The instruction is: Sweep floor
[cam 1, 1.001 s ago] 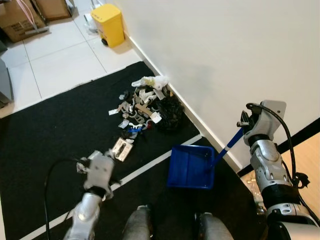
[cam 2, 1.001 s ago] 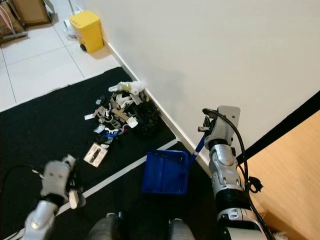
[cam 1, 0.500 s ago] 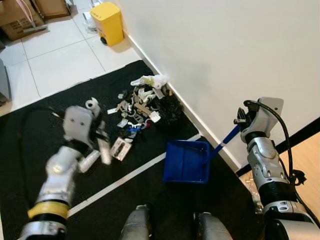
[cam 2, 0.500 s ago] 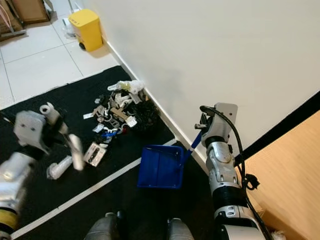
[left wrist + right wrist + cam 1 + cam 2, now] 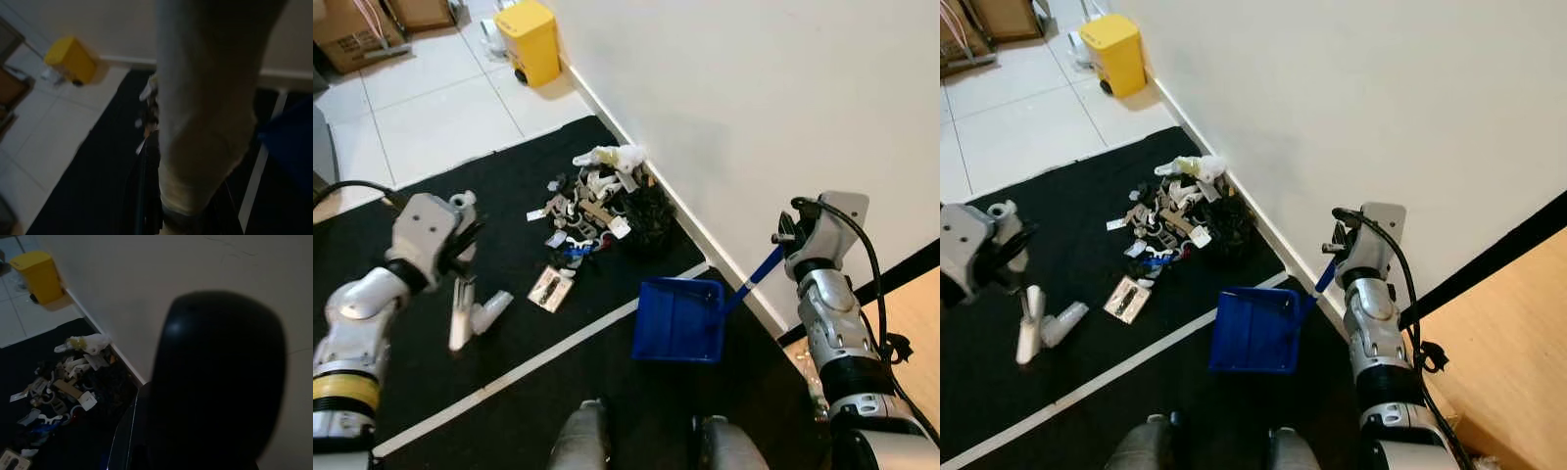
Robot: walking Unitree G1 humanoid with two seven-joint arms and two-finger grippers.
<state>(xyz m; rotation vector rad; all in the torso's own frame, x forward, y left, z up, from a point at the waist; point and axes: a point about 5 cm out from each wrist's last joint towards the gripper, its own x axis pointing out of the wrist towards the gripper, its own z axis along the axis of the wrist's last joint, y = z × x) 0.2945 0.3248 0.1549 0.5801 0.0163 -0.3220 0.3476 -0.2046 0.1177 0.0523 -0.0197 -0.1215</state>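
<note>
left gripper [image 5: 460,294] swung out left, jaws clamped on pale broom handle [image 5: 458,315] | right gripper [image 5: 790,238] holds blue plastic dustpan [image 5: 678,320] beside scattered litter pile [image 5: 592,206] | sweeping about to start

home interior, hallway-like | white floor tiles [image 5: 431,127] | black mat [image 5: 401,245] with white stripe | plain wall [image 5: 754,98] with baseboard | yellow pedal bin [image 5: 530,39] | cardboard boxes [image 5: 352,34]
</note>
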